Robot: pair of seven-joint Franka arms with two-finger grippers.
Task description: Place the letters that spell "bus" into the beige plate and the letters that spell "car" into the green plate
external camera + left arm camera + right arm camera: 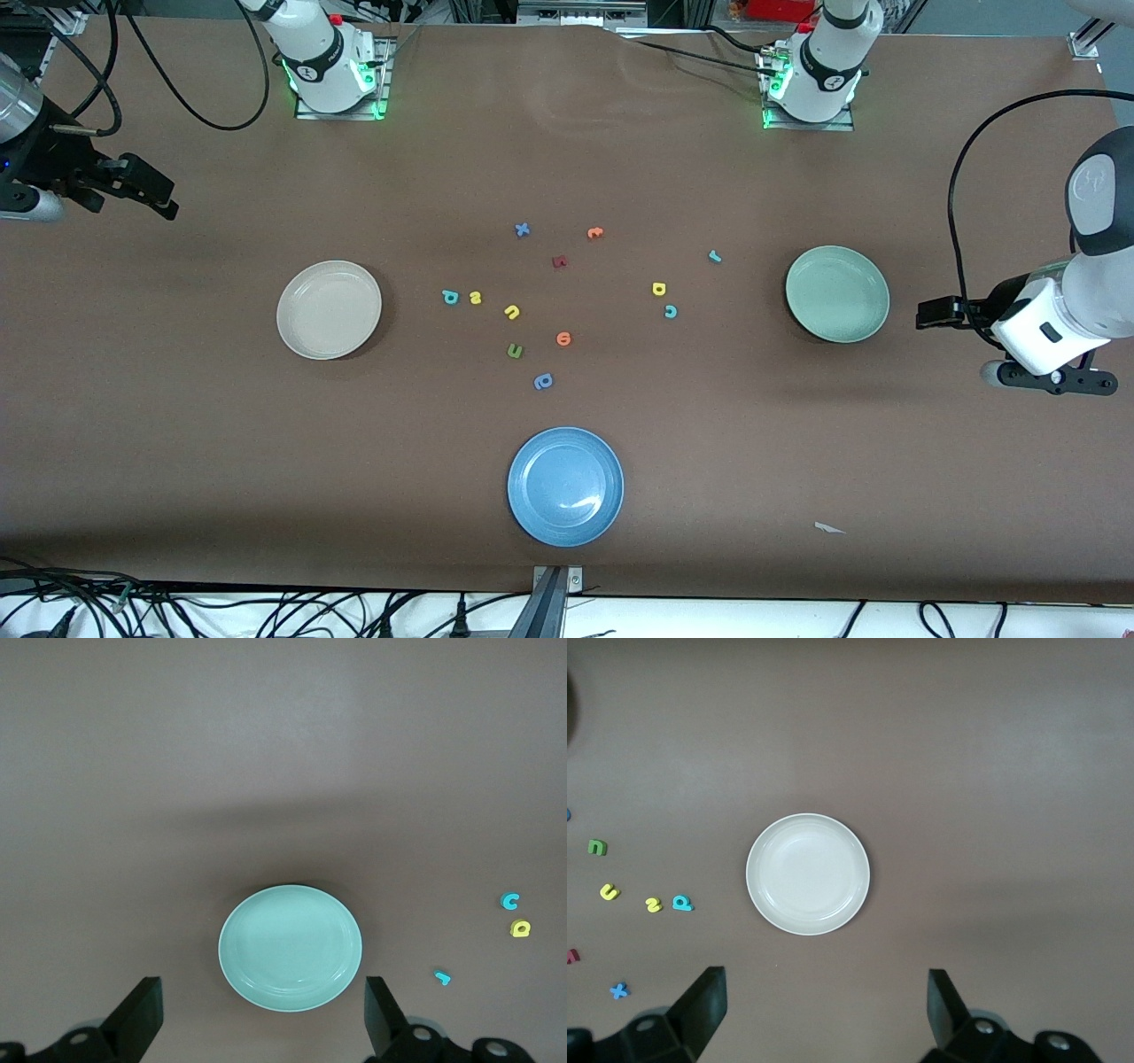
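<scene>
Start state: no letters moved yet. Left gripper (259, 1014) and right gripper (824, 1010) both spread wide, empty (parked at table ends). Next: reach teal "b" (450, 297) for beige plate (329, 309).

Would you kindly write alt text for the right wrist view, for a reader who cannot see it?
An empty beige plate sits on the brown table, seen from above, with the open right gripper framing the lower edge. Small foam letters lie to one side: a teal "b", yellow "s", yellow "u" and a green letter.
</scene>
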